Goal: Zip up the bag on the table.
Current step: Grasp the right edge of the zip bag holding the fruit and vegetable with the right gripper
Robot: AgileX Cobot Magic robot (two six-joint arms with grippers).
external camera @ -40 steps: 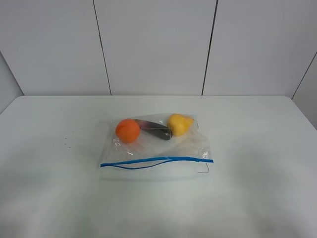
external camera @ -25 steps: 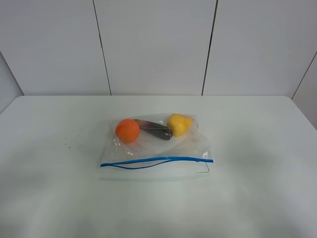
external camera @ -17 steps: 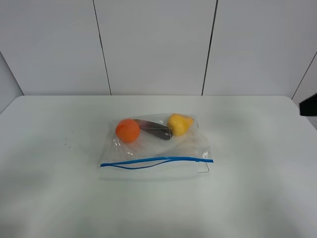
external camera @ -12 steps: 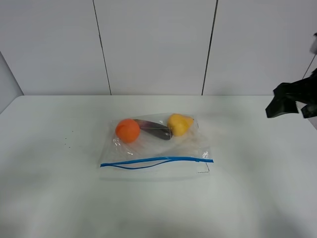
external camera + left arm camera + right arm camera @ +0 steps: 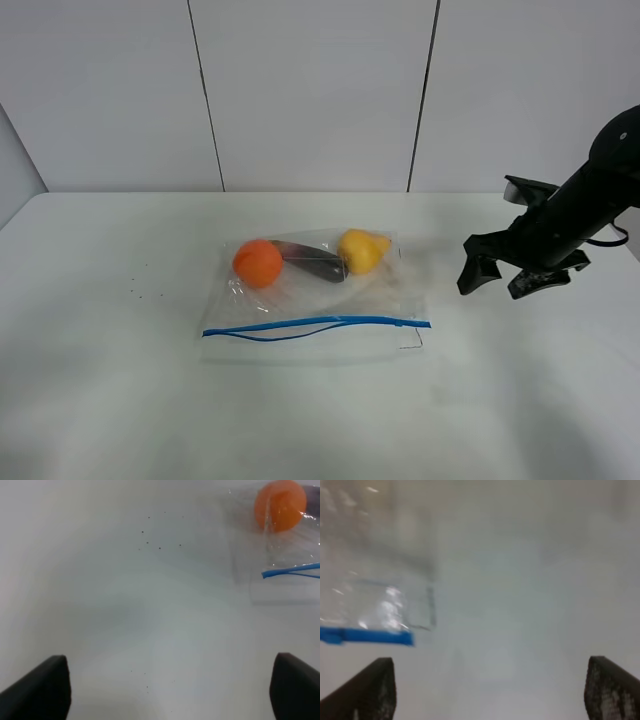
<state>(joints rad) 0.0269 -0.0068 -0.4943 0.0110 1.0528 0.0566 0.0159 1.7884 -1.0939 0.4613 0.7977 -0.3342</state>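
The clear bag (image 5: 320,295) lies flat in the middle of the white table (image 5: 120,380). Its blue zip strip (image 5: 315,325) runs along the near edge and gapes at the left part. An orange fruit (image 5: 258,263), a dark purple one (image 5: 312,262) and a yellow one (image 5: 362,250) show through. My right gripper (image 5: 497,281) is open and empty, above the table to the right of the bag. Its view shows the zip's end (image 5: 367,636). My left gripper (image 5: 170,690) is open; its view shows the orange fruit (image 5: 280,505) and the zip's other end (image 5: 290,571).
Small dark specks (image 5: 135,288) lie on the table left of the bag. A thin black corner mark (image 5: 412,342) sits under the bag's right near corner. White wall panels (image 5: 310,90) stand behind the table.
My right arm has come into the exterior view from the right edge and moved left and down toward the bag's right side. The bag has not moved.
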